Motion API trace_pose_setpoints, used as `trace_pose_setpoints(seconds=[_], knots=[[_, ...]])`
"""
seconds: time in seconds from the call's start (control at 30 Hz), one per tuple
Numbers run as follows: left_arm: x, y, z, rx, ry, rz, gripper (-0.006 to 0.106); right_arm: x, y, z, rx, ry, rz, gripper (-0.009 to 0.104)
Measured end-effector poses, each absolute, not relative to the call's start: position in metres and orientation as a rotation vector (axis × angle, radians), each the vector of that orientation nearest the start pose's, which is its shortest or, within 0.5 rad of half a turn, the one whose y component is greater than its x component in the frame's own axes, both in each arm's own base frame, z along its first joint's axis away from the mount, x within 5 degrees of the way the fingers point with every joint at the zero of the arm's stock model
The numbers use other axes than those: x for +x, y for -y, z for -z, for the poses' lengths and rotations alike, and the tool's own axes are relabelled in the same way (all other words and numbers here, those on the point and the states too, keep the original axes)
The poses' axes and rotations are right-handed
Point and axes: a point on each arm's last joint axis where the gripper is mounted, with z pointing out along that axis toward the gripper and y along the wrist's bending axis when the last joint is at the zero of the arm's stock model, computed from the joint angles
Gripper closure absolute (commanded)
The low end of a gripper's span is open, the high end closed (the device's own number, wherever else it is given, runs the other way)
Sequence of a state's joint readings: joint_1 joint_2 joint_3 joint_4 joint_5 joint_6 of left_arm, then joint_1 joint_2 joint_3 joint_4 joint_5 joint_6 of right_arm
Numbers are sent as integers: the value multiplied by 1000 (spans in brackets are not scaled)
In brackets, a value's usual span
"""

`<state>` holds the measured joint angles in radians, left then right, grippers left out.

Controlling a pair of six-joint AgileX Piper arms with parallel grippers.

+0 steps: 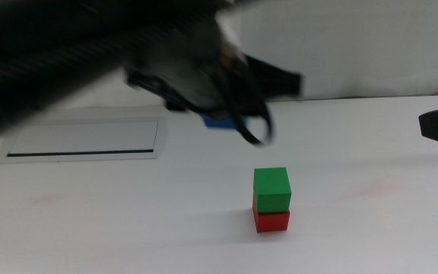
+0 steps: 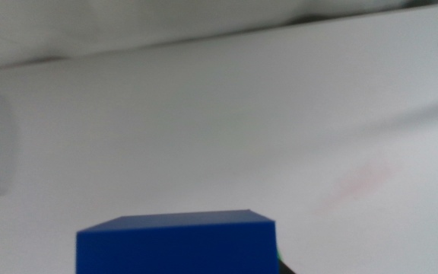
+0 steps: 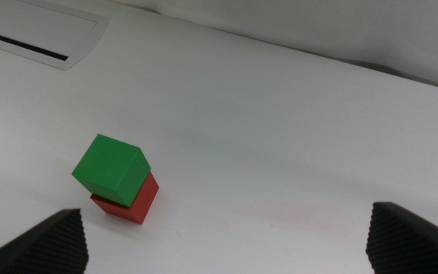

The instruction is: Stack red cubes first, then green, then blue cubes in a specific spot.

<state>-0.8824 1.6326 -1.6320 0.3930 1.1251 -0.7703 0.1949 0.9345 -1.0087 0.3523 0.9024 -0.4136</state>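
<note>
The blue cube (image 1: 219,122) is held in the left gripper's (image 1: 223,114) jaws, beyond the green cube (image 1: 271,189) stacked on the red cube (image 1: 272,220); the right gripper's (image 3: 226,236) jaws are spread wide, empty.

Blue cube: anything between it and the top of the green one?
Nothing visible. The left gripper holds the blue cube in the air behind the stack; the green cube, on the red cube, has a bare top. The right gripper waits open.

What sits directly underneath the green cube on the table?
The green cube rests on the red cube, slightly twisted relative to it. The red cube's top face is covered. The blue cube is not on the stack; it is at the left end effector.
</note>
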Motion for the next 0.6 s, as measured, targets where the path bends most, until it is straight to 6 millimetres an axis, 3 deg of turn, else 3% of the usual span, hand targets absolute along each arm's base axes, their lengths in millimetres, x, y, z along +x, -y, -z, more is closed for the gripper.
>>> trace_pose_setpoints(seconds=[0.23, 0.6], knots=[[240, 289, -338, 237, -2556, 161, 103, 165, -58, -378, -574, -2198, -321, -8], [244, 313, -312, 179, -2577, 229, 103, 165, -58, -378, -569, -2199, -323, -8]])
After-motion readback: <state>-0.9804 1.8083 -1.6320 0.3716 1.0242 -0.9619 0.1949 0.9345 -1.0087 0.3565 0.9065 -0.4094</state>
